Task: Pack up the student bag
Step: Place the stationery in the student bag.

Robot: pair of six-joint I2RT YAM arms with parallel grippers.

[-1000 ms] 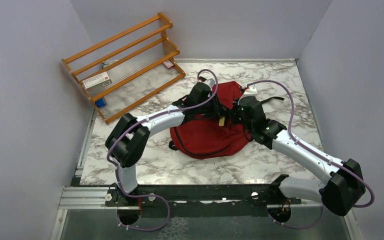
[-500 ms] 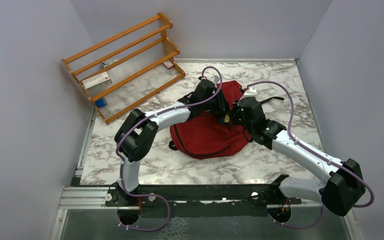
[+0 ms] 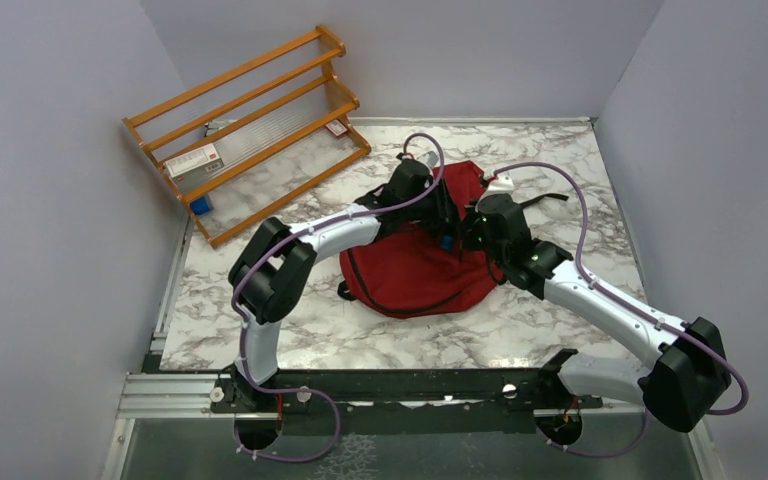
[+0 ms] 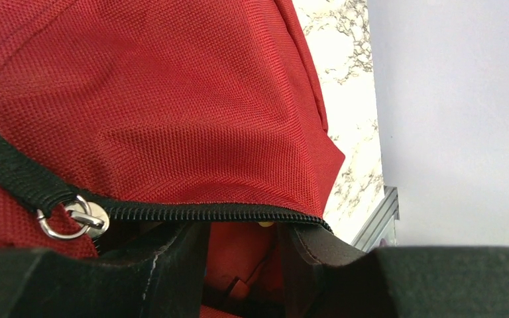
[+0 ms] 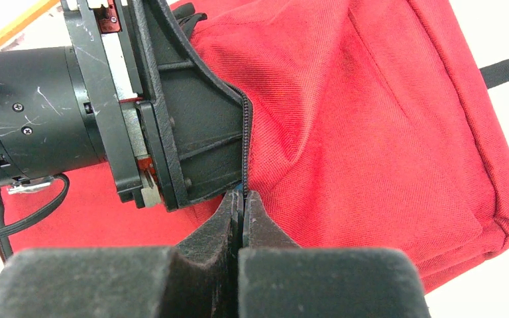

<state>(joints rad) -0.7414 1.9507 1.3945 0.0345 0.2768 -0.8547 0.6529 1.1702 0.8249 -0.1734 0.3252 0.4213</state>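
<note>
Where the marble table (image 3: 580, 180) spreads between grey walls, a wooden rack (image 3: 260, 130) leans at its far left corner and the dark red student bag (image 3: 410, 275) lies slumped near the middle, with both arms reaching over its far end. The left gripper (image 4: 242, 232) has its fingers spread apart at the bag's mouth, clamping nothing, with the black zipper (image 4: 205, 212) running across their tips. The right gripper (image 5: 242, 199) is pressed fully closed, pinching that zipper edge just beside the left one's finger, and a small silver pull ring (image 4: 73, 218) hangs on the zipper.
</note>
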